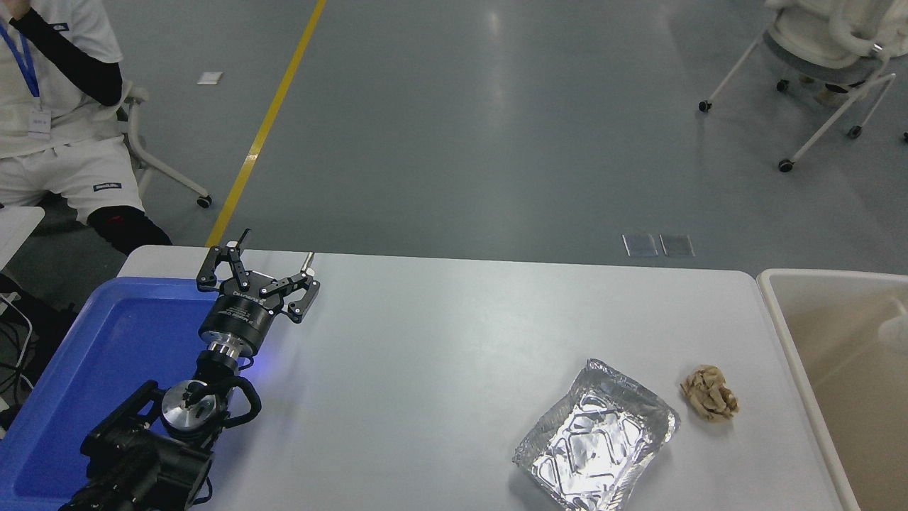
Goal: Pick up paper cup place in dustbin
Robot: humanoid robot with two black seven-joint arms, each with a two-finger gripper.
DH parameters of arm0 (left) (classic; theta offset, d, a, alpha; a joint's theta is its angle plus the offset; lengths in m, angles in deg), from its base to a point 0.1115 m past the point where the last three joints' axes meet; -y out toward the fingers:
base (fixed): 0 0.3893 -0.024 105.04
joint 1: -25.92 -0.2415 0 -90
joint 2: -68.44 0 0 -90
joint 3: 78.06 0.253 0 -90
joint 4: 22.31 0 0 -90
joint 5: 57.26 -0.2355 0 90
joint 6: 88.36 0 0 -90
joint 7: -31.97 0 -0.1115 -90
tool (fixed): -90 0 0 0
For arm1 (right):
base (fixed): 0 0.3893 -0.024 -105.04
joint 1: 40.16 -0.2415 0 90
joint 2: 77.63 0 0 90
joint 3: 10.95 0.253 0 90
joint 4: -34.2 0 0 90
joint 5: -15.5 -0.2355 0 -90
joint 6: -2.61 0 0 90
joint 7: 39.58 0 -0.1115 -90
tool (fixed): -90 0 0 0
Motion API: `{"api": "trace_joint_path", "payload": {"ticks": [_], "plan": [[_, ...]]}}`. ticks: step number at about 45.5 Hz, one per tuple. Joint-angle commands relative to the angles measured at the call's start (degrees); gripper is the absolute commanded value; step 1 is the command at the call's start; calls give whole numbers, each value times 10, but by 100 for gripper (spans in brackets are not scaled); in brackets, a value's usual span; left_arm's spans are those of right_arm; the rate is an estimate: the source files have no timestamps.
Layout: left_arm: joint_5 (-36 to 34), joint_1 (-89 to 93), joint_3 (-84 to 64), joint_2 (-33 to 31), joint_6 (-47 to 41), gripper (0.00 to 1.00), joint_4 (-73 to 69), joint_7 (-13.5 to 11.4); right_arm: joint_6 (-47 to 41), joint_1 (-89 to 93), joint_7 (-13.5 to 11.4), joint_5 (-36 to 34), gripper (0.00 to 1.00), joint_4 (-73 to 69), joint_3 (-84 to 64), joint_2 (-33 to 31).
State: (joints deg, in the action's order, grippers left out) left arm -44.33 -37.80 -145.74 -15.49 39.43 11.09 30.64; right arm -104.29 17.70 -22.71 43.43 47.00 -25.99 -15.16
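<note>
At 6 to 5 o'clock, nearest us, we see the crinkled silver foil tray [596, 443] lying on the white table [440, 341]. Just beside it, toward 4 o'clock, sits the crumpled brown paper ball [709, 402], apart from the foil.

At 8 o'clock the black left arm comes in from the lower corner over the blue plastic tray [106, 341]. Its left gripper [277, 245] points toward 12 o'clock with its 2 fingers spread wide apart and nothing between them.

At 3 to 4 o'clock stands the large rectangular dustbin [780, 319] with its thick off-white rim and beige inner walls, set against the table's edge. Inside it, at the very edge of the view, we see a pale, blurred, rounded shape that we take for the small white paper cup [895, 331]. It is too smeared for us to tell how it lies.

Past the table's far edge, at 3 o'clock, 2 small grey plates [657, 245] lie side by side on the grey floor. A yellow line [266, 121] runs over the floor from 10 toward 12 o'clock. At 10 o'clock a person [57, 128] in white clothes with a black sleeve sits on a chair, and at 2 o'clock stands a white wheeled chair [830, 42].
</note>
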Motion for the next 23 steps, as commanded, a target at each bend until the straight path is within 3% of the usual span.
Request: {"api": "trace_joint_path", "payload": {"ticks": [1, 8, 11, 14, 16, 23], "plan": [[0, 0, 0, 0, 0, 99, 0, 0, 46, 33, -54, -19, 0, 9, 29, 32], [0, 0, 0, 0, 0, 99, 0, 0, 51, 44, -54, -21, 0, 9, 30, 32], [0, 0, 0, 0, 0, 99, 0, 0, 69, 48, -54, -28, 25, 9, 30, 32], [0, 0, 0, 0, 0, 99, 0, 0, 92, 52, -53, -33, 66, 9, 29, 32], [0, 0, 0, 0, 0, 99, 0, 0, 108, 54, -53, -34, 89, 7, 29, 32], [0, 0, 0, 0, 0, 99, 0, 0, 120, 62, -53, -34, 98, 6, 29, 32]]}}
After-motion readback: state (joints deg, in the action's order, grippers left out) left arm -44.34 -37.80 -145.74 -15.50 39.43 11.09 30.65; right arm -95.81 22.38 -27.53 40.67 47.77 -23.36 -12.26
